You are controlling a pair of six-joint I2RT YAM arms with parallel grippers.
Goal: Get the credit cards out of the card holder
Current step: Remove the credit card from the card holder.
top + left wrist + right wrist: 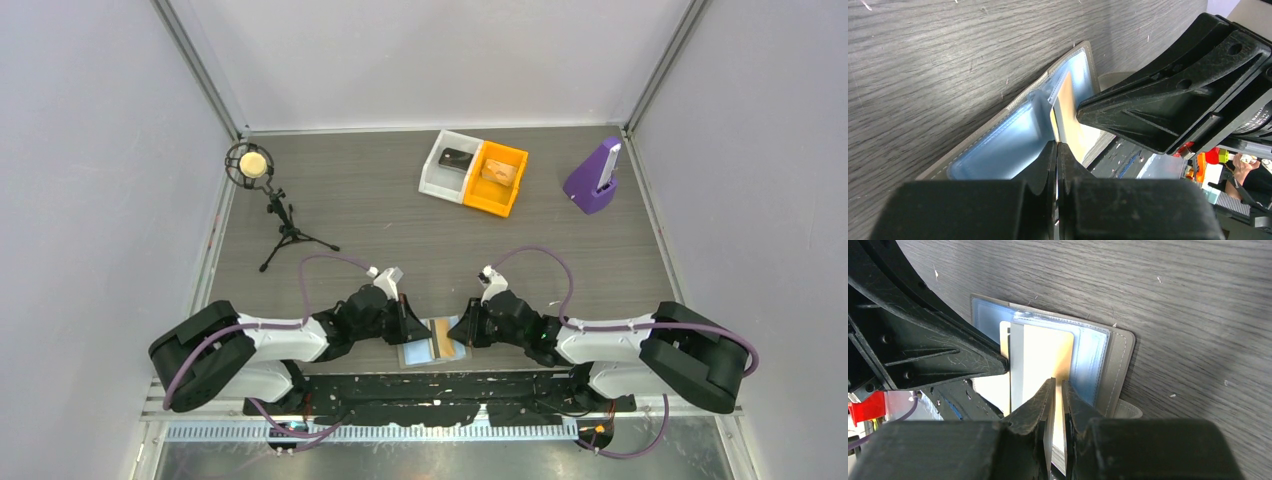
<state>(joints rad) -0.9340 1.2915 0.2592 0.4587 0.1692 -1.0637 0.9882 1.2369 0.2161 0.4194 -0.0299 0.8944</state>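
The card holder lies open near the table's front edge, between my two grippers. Its light blue inner panels and grey-brown rim show in both wrist views. A cream card and a white card stick out of the right panel's pocket. My left gripper is shut, its tips at the fold against the cream card's edge; I cannot tell whether anything thin is pinched. The jaws of my right gripper stand almost together with a thin slit. Its tips rest on the cream card.
A white bin and an orange bin sit side by side at the back. A purple stand is at the back right, a microphone on a tripod at the back left. The black base plate borders the holder's near side.
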